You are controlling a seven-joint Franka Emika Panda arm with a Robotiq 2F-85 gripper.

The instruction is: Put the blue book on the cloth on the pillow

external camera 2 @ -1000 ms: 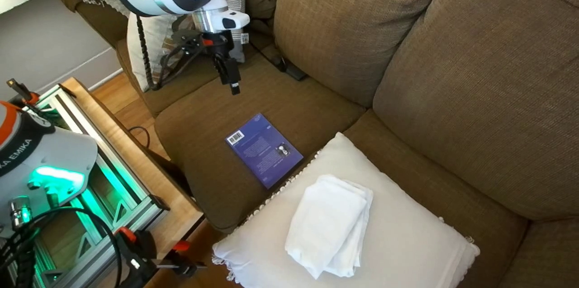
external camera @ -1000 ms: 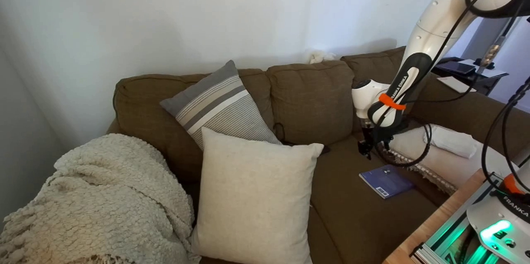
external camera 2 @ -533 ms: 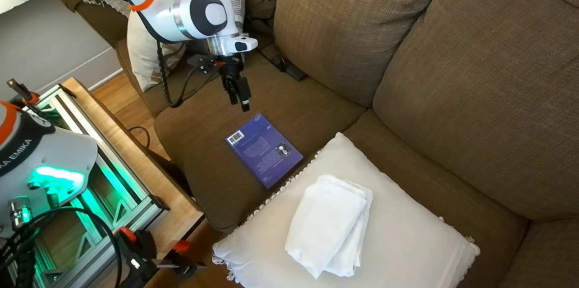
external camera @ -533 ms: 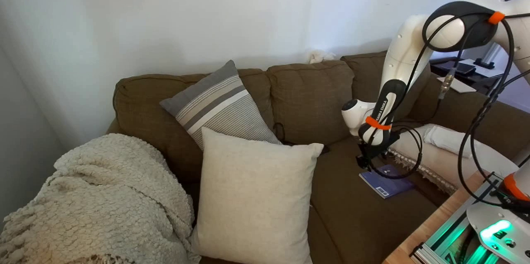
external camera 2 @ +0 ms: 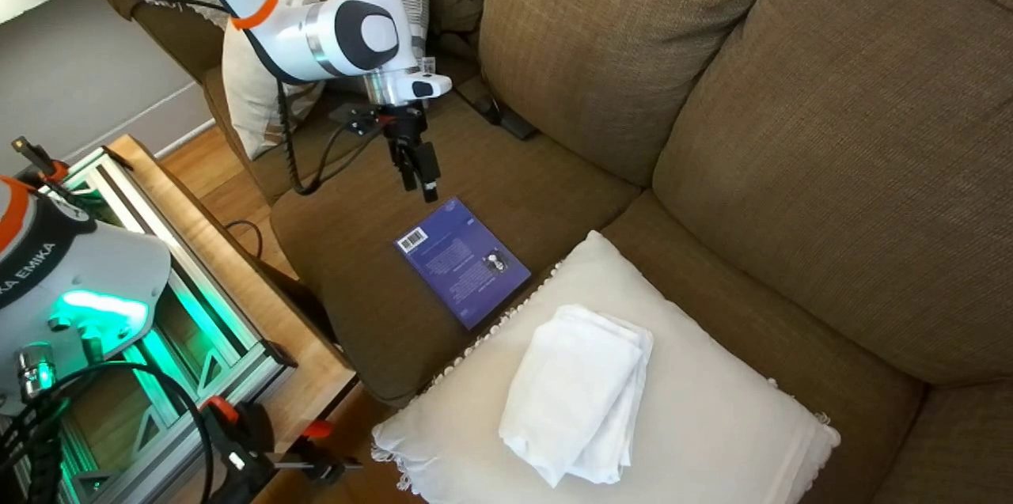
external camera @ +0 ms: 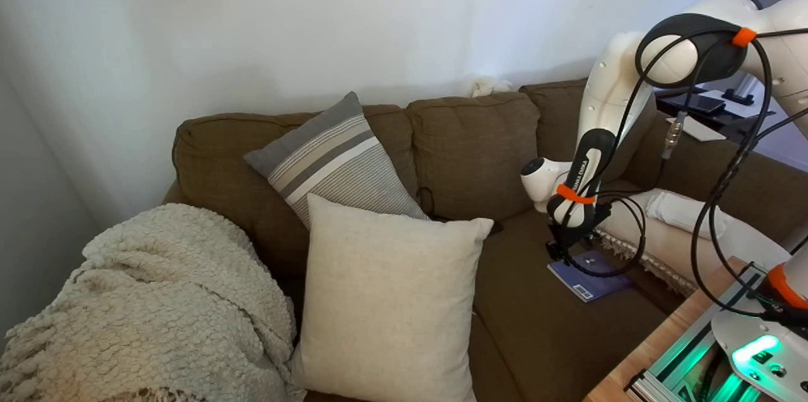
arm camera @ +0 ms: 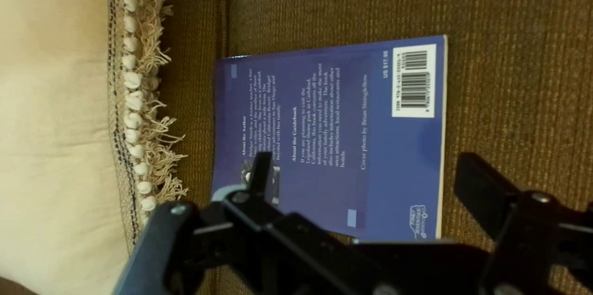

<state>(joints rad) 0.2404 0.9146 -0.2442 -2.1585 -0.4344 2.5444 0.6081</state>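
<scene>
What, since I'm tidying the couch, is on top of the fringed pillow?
A folded white cloth lies on the fringed pillow. Whatever lies beneath the cloth or between its folds is covered.

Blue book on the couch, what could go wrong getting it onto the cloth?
The book lies flat on the couch, so the open gripper might scrape across its cover rather than grip it. The cable hanging beside the gripper could perhaps snag on the fringe of the pillow. The cloth lies folded on the pillow, so it may slide or bunch under the book.
</scene>
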